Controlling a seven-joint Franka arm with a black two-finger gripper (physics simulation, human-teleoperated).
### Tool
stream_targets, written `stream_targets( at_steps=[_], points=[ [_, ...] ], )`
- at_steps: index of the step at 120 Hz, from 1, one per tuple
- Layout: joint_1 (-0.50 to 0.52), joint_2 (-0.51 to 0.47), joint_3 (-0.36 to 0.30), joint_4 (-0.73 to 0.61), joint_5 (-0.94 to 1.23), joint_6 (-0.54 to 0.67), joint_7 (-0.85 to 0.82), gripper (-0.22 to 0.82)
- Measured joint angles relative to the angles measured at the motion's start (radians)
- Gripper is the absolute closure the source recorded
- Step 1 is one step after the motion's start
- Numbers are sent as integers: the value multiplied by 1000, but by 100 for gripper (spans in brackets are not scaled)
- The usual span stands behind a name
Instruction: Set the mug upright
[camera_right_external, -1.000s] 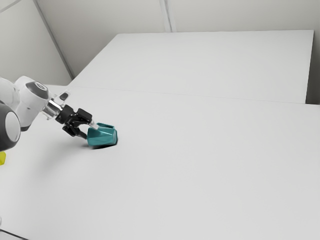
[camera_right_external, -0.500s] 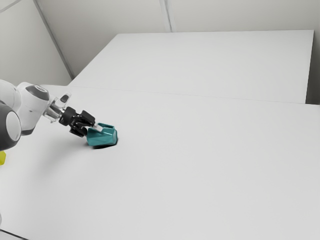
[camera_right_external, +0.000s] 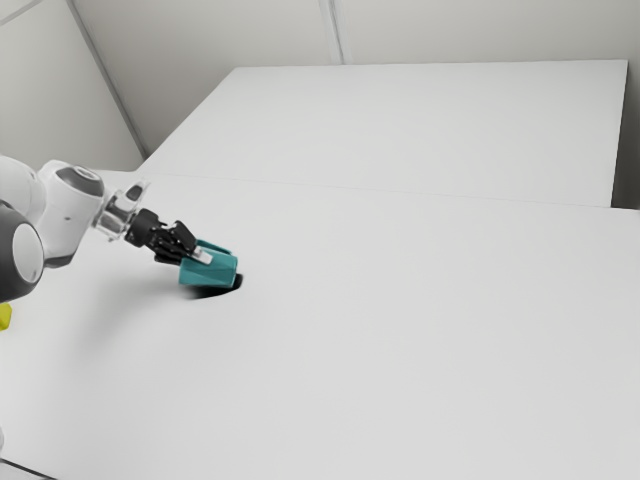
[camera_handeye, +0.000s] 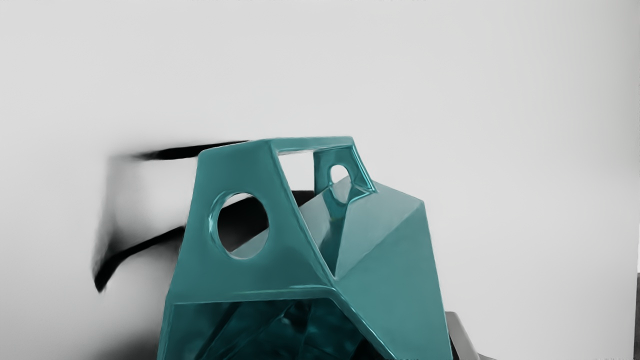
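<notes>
The black two-finger gripper is pinching the shiny teal many-sided mug by its wall. The mug is tipped, just above the white counter, toward nine o'clock in the exterior view. There I also spot a yellow thing, past eight o'clock. The wrist view adds the handle's round holes.

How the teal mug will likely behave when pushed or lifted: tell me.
The mug will probably feel stiff, given its crisp-edged, angular walls. Its flat facets should make it slide or rock rather than roll freely. The smooth, glossy surface may be slippery, and the handle jutting from one side could make it twist.
</notes>
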Motion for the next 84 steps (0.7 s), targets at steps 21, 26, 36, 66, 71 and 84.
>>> stream_targets(
  at_steps=[21, 26, 36, 66, 71, 84],
  points=[
    [-9, -35, -2, 1, 6, -1, 4, 75],
    [-16, -46, -2, 2, 15, 0, 3, 76],
    [-40, -72, -2, 1, 56, 3, -2, 76],
    [-191, -140, 13, -2, 290, 69, -48, 78],
    [-213, -150, 15, -3, 335, 86, -60, 78],
    [-267, -160, 16, -12, 448, 134, -90, 78]
  ],
)
